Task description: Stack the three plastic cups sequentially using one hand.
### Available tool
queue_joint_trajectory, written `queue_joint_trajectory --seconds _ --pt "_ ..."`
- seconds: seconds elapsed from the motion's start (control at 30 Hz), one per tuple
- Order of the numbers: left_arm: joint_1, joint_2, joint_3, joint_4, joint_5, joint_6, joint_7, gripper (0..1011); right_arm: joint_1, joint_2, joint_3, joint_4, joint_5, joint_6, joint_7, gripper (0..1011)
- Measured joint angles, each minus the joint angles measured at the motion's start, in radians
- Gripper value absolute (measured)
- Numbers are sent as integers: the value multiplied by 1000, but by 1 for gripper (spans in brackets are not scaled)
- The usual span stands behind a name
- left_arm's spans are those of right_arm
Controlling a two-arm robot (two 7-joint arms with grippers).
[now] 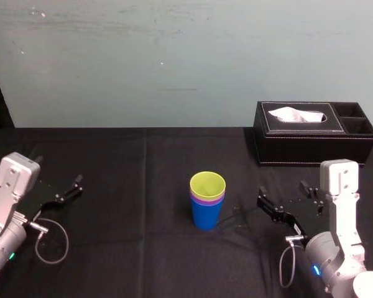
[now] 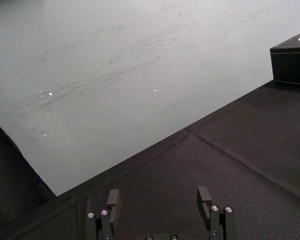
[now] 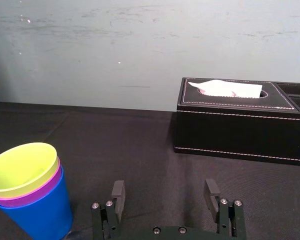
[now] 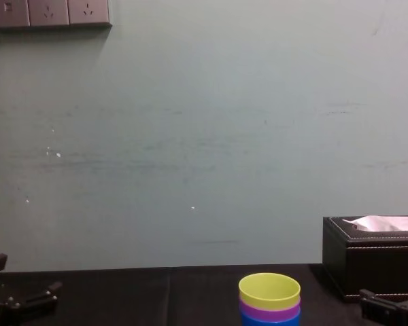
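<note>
The three plastic cups stand nested in one upright stack at the middle of the black table: the blue cup at the bottom, the purple cup inside it, the yellow-green cup on top. The same stack shows as blue cup, purple cup and yellow-green cup in the right wrist view, and as blue cup, purple cup and yellow-green cup in the chest view. My right gripper hangs open to the right of the stack, apart from it, holding nothing. My left gripper rests open at the far left.
A black leather tissue box with a white tissue sits at the back right, behind the right gripper. The black tablecloth runs back to a pale green wall. Loose cables hang beside both arms.
</note>
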Motion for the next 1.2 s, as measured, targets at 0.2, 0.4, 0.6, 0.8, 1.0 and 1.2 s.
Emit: queue_joint_trajectory --seconds 0.2,0.4,0.6,0.8,1.0,1.2 --pt "0 0 0 0 0 0 0 1001 0 1 0 -1 0 1 0 1004" --pt "0 0 0 0 0 0 0 1000 1 1 0 -1 1 1 0 1004" --pt "0 0 0 0 0 0 0 1000 1 1 0 -1 1 1 0 1004" --pt "0 0 0 0 0 0 0 1000 1 1 0 -1 2 1 0 1004" --pt "0 0 0 0 0 0 0 1000 1 1 0 -1 2 1 0 1004" --pt "0 0 0 0 0 0 0 1000 1 1 0 -1 2 1 0 1004"
